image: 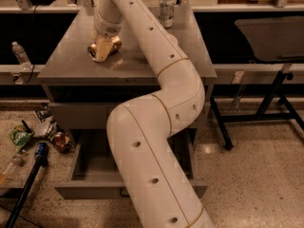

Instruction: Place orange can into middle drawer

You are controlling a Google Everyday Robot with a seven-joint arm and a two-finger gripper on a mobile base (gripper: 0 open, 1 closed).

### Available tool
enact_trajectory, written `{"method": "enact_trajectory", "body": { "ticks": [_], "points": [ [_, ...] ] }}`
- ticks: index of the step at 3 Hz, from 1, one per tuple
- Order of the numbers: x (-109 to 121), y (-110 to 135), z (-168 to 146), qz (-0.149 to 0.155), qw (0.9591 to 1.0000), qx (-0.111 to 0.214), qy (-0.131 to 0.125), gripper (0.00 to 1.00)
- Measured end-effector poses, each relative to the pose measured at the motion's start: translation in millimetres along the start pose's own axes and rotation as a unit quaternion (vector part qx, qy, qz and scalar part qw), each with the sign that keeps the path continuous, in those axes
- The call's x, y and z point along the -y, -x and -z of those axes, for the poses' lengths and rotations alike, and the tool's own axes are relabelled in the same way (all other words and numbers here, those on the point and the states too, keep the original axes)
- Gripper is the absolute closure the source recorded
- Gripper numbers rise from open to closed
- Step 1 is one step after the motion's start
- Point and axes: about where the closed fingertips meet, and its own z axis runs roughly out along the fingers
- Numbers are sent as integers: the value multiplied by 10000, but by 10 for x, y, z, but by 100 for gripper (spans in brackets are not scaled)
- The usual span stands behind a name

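Dim workroom with a speckled floor and, in the middle, the flat grey metal counter [71,65] of a drawer cabinet. Near its left front, the small dented coppery-orange drink can [116,43], seemingly resting on the counter; upright or tipped, hard to say. Right over and against it, the pale claw [102,51] at the end of the thick white jointed arm [156,141]. Cannot tell whether closed on the can or merely set about it. Probably not lifted yet.

Further back on the same counter, well apart, a silver-and-green drink can [166,11], upright. Below, the wide grey metal drawer [85,192], lowest in the cabinet, pulled out and open, with much of its mouth hidden behind the arm's own elbow. Just above it, a like grey drawer [76,114], far less drawn out.

Risks from here, as a judgement:
- A shiny, dented can slipping or rolling out of a weak or off-centre hold and dropping among the scattered litter [52,137] on the floor at left.
- Further crushing under too hard a squeeze.
- A knock against the counter edge or the upper drawer front on the way down.
- Too early a release, with a bounce off the drawer's rim.
- Little room for the descent, given the arm's bulk over the drawer.
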Motion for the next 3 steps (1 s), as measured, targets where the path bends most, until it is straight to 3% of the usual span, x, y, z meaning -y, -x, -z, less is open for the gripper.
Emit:
{"method": "enact_trajectory", "body": {
  "ticks": [2, 3],
  "points": [
    [-74, 81, -150, 169, 9996, 112, 186, 87],
    [-74, 82, -146, 174, 9996, 112, 185, 100]
  ]
}}
